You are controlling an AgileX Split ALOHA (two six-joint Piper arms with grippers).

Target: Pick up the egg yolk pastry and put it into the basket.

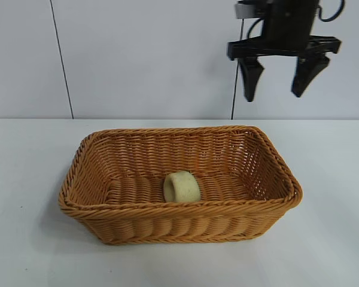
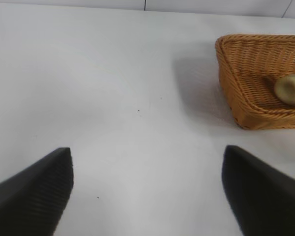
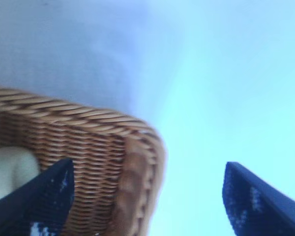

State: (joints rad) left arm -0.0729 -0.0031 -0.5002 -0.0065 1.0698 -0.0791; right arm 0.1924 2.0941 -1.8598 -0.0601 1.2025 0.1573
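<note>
The basket (image 1: 179, 185) sits in the middle of the white desk (image 1: 335, 239), its long side facing the exterior camera. It is a rectangular woven wicker piece, orange-brown, with sloping walls and a braided rim. Inside it lies the egg yolk pastry (image 1: 181, 186), a small pale cream-yellow puck. The pastry rests on the basket's woven floor near the front wall, tipped up on its edge so that its flat round face looks toward the camera. Nothing is touching it.

The right gripper (image 1: 283, 81) hangs high above the desk, above the basket's far right corner and well clear of the rim. It points downward. Its two black jaws stand wide apart with nothing between them. In the right wrist view the same jaws frame a corner of the basket (image 3: 88, 162) below, with a pale patch of the pastry (image 3: 12, 169) showing inside the wall, and bare desk beyond the corner.

The left gripper (image 2: 147, 191) is not seen in the exterior view. In its own wrist view the jaws are spread wide and empty over bare desk (image 2: 113, 98), well apart from the basket (image 2: 250, 98). From there the pastry (image 2: 290, 89) shows inside the basket's near end.
</note>
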